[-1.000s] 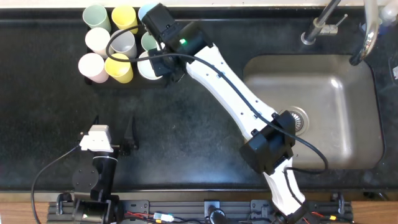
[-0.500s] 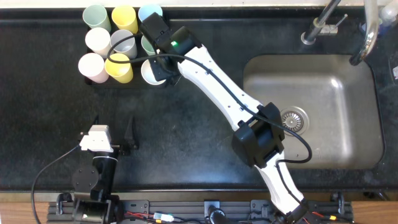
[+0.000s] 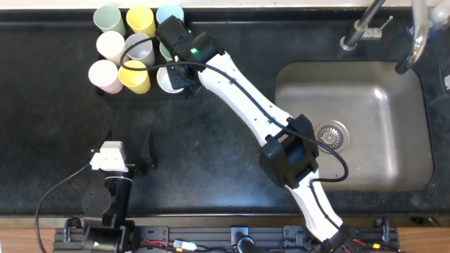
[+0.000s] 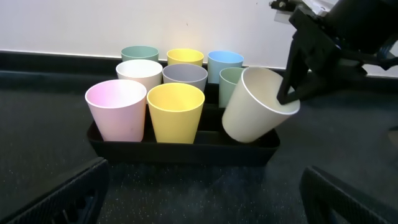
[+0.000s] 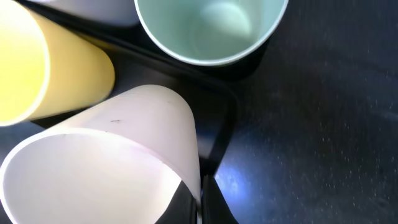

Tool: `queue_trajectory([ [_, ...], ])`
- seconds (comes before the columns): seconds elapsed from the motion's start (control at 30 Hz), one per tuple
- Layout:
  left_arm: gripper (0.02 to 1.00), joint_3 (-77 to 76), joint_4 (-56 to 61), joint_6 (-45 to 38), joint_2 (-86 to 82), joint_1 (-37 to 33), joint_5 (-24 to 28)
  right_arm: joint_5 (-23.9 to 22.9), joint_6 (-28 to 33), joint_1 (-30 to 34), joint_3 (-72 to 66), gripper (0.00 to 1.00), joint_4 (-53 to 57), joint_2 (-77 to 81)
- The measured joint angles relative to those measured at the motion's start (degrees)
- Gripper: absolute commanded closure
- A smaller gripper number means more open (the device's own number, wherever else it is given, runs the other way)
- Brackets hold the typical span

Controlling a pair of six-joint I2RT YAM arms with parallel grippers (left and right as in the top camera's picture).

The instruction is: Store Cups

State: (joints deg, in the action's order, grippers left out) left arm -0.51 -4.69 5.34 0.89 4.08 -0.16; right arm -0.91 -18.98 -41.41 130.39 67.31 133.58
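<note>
Bright even light, soft shadows

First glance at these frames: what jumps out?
The right gripper, reaching across the counter, pinches a cream cup by its rim and holds it tilted at the near right corner of the black tray, left of the sink. Eight other cups stand upright in the tray. The left gripper sits open, apart from the tray.

I've nudged my right gripper [image 4: 290,93] and its white cup [image 4: 256,107] toward seven o'clock in the top view (a small shift), and the arm's elbow [image 3: 289,159] swung toward ten.
</note>
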Motion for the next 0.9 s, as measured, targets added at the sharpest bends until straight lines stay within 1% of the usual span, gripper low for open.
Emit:
queue_trajectory([
  [0.1, 0.018, 0.0, 0.0, 0.0, 0.0, 0.0, 0.0, 0.0, -0.5, 0.0, -0.22, 0.954, -0.7, 0.02],
  [0.2, 0.018, 0.0, 0.0, 0.0, 0.0, 0.0, 0.0, -0.02, -0.61, 0.0, -0.48, 0.895, -0.74, 0.02],
  [0.53, 0.018, 0.0, 0.0, 0.0, 0.0, 0.0, 0.0, -0.17, -0.76, -0.63, -0.57, 0.844, -0.85, 0.02],
  [0.57, 0.018, 0.0, 0.0, 0.0, 0.0, 0.0, 0.0, -0.17, -0.76, -0.74, -0.57, 0.822, -0.9, 0.02],
  [0.73, 0.02, 0.0, 0.0, 0.0, 0.0, 0.0, 0.0, -0.15, -0.83, -1.03, -0.57, 0.614, -1.36, 0.02],
  [0.8, 0.018, 0.0, 0.0, 0.0, 0.0, 0.0, 0.0, -0.17, -0.81, -1.05, -0.57, 0.549, -1.66, 0.0],
  [0.9, 0.018, 0.0, 0.0, 0.0, 0.0, 0.0, 0.0, -0.24, -0.5, -1.03, -0.7, 0.485, -2.16, -0.55],
])
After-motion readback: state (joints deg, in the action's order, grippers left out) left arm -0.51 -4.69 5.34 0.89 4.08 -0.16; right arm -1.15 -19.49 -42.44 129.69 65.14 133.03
